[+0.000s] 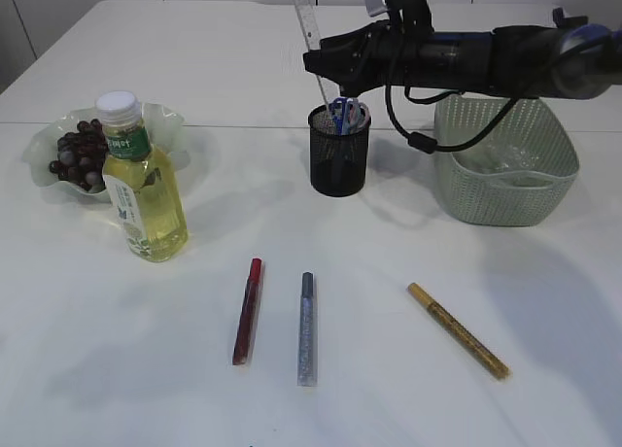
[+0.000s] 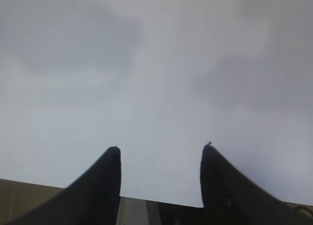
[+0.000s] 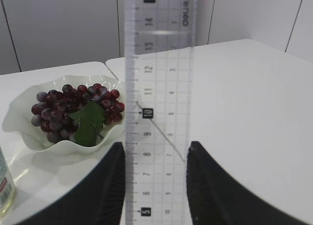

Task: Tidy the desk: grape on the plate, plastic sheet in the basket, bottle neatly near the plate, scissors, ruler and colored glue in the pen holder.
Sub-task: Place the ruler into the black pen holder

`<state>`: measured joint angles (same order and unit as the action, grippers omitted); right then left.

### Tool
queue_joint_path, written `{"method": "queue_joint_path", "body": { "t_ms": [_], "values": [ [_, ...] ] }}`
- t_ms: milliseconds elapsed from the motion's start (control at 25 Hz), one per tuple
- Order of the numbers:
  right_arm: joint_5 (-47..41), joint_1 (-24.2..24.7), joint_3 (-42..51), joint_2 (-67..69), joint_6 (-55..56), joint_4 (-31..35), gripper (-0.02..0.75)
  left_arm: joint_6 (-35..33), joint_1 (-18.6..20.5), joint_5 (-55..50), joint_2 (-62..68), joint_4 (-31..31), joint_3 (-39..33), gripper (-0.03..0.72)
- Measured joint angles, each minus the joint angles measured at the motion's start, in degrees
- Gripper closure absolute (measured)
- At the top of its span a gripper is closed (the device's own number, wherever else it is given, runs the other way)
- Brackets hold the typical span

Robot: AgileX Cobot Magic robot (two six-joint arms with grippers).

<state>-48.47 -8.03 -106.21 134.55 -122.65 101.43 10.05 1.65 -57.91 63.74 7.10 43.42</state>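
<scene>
A wide white table is seen under everything. A long black robot arm is stretched in from the right, above a pale green woven plastic basket at the far right. Something clear and crumpled is seen inside the basket, but what it is cannot be told.

At the far left, a white wavy-edged plate is filled with a bunch of dark red grapes. A clear plastic bottle of yellow liquid with a white cap is stood upright just in front of the plate.

In the middle, a round black mesh pen holder is stood, and blue scissor handles are seen poking out of it. A clear see-through plastic ruler is held upright above the holder, pinched at both edges by the right gripper.

Near the front, three glue pens are laid flat and apart: a red one on the left, a silver one in the middle, a gold one on the right.

The left gripper is spread apart over bare table, with nothing between its fingers.
</scene>
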Motion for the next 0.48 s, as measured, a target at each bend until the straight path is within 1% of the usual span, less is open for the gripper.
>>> {"method": "queue_joint_path", "body": {
  "t_ms": [480],
  "values": [
    [-1.5,0.0,-1.3,2.7,0.0,0.0,0.432,0.0,0.0,0.0,0.0,0.0,0.0,0.309]
  ]
}}
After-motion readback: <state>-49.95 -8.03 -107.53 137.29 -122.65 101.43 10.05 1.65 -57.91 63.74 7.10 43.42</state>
